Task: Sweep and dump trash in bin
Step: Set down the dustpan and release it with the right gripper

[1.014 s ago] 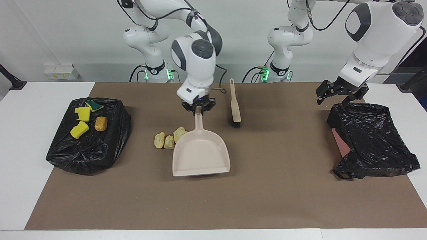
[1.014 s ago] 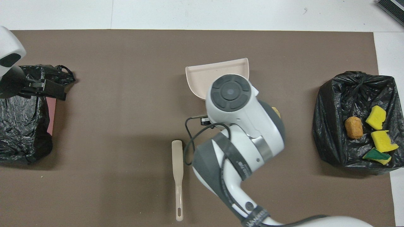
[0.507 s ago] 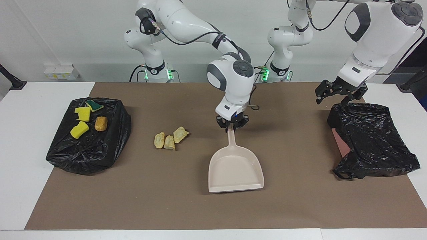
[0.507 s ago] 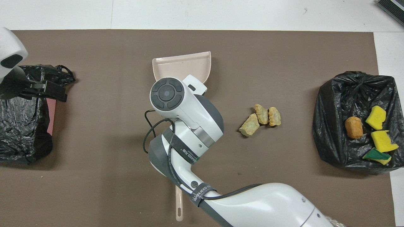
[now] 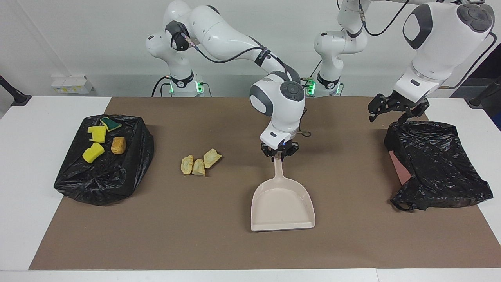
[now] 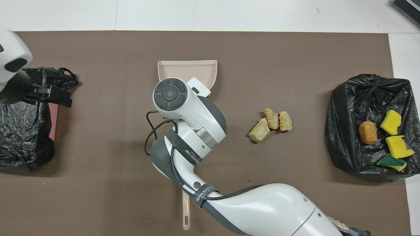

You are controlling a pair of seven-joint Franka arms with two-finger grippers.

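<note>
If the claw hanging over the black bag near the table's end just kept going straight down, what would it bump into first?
Most likely the black bag itself. The left gripper hangs open, pointing down over the bag's edge nearest the middle of the mat, with nothing visible between them. Depth is hard to judge, so it might only clip the rim.

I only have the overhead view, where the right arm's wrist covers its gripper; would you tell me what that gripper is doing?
Observer: The right gripper grips the top end of the dustpan handle.
Operator: Is anything in the pan?
Observer: No, its tray is bare; the three tan chunks lie on the mat beside it.
Operator: And the left gripper?
Observer: The left gripper hangs open over the black bag at the left arm's end.
</note>
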